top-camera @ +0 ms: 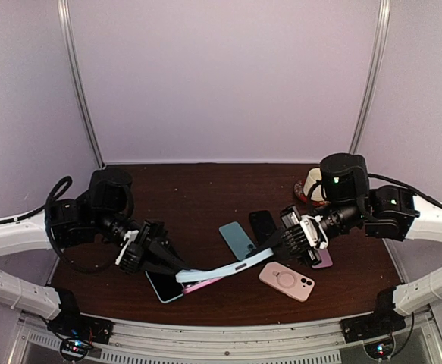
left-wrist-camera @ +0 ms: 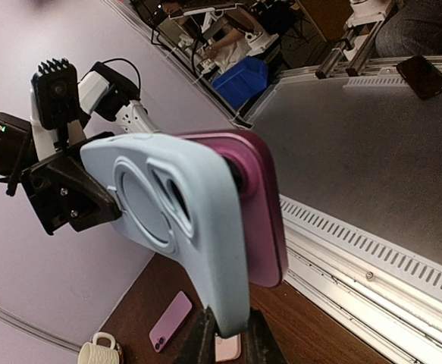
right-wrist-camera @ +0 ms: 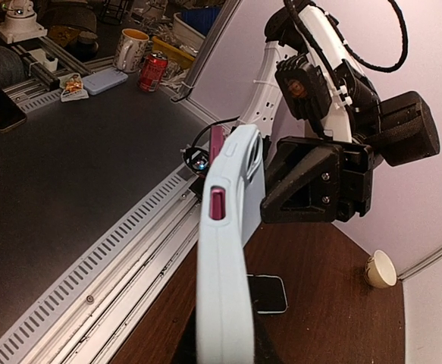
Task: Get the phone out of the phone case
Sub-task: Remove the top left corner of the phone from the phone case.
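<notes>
Left end effector (top-camera: 173, 265) and right end effector (top-camera: 275, 244) clamping light-blue case (top-camera: 228, 267), pink phone (top-camera: 202, 285) beneath

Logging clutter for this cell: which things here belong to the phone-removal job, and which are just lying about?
Job: light-blue case, magenta phone, left gripper, right gripper.
Lying about: teal case, black phone, pink case, purple phone, blue-edged phone, mug.
</notes>
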Tool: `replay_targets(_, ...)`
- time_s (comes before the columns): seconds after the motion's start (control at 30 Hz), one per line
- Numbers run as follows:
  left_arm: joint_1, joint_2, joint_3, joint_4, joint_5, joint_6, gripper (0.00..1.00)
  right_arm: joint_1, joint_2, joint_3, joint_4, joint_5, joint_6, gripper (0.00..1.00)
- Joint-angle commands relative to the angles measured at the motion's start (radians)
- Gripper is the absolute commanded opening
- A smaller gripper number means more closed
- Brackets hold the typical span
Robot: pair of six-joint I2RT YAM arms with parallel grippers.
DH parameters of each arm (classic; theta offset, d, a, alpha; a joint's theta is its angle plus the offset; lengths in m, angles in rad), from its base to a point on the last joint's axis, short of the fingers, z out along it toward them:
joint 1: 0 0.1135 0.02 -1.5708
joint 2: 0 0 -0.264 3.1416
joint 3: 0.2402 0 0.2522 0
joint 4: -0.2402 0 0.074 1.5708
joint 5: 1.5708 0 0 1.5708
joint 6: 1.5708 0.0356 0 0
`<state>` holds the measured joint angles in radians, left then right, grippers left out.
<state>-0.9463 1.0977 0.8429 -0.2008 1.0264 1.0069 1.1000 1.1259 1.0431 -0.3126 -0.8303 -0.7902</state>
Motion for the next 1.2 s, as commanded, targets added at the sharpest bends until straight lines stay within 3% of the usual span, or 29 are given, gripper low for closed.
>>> replay_targets(0.0,0.005,-0.006,0.011,0.123,-0.074,-0.031,0.00,0.029,0.010,0.016,0.005,-0.072,-0.007,0.00)
replay_targets(0.37,0.004,-0.009,0.000,0.156,-0.114,-0.046,0.00,0.030,-0.027,-0.022,0.074,0.028,-0.018,0.00)
replay_targets(0.57,0.004,-0.017,-0.041,0.380,-0.288,-0.205,0.00,0.030,-0.048,-0.052,0.138,0.097,-0.019,0.00)
replay_targets(0.73,0.004,-0.016,-0.062,0.485,-0.393,-0.272,0.15,0.034,-0.060,-0.082,0.216,0.175,-0.019,0.00)
replay_targets(1.0,0.004,-0.016,-0.067,0.504,-0.422,-0.283,0.36,0.040,-0.048,-0.098,0.293,0.214,-0.012,0.00)
replay_targets(1.17,0.004,-0.010,-0.073,0.551,-0.463,-0.319,0.38,0.045,-0.029,-0.095,0.310,0.226,-0.006,0.00)
